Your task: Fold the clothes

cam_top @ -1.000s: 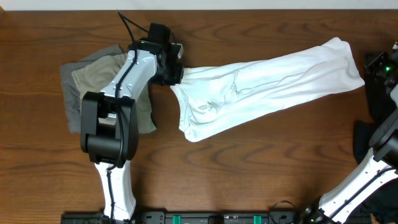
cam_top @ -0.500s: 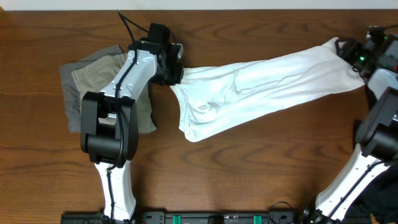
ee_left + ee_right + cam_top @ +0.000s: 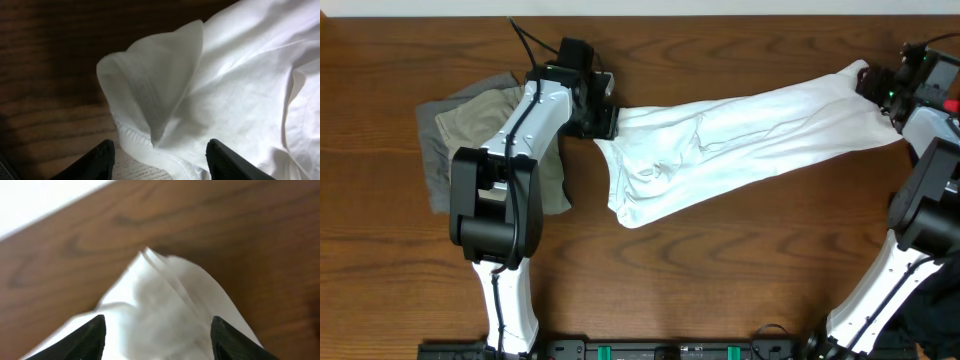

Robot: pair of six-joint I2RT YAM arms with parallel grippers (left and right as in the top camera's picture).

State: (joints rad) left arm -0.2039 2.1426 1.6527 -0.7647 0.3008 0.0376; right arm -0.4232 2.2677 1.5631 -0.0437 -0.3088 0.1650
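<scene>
Smoothing looks to be the step in hand: the shirt [image 3: 750, 135] lies on the surface [image 3: 720, 270] as a long white band, running slantwise from near the middle up to the far right corner, with one pincer at each end. The left pincer [image 3: 160, 150] stands open at the band's left end; a puckered corner of hem rises just beyond its two dark fingers [image 3: 102, 160], and nothing is clamped between them. The right pincer [image 3: 157, 330] is likewise open at the far end, with the shirt's layered tip lying between and ahead of its jaws, free of both. By my reading the band is laid out and the cross fold is not yet done. The next move calls for a fresh hold on one end, taking all layers together, then carrying it over toward the other end without dragging the cloth askew. The wide left end is crumpled and may want flattening first. The shorts [image 3: 470, 125] and a grey piece [image 3: 430, 130] lie heaped at the left, partly under the left arm [image 3: 535, 115] and well apart from the shirt's far end. The surface is dark brown wood with a clear grain; a pale strip of wall [image 3: 640, 6] runs along its far edge.
</scene>
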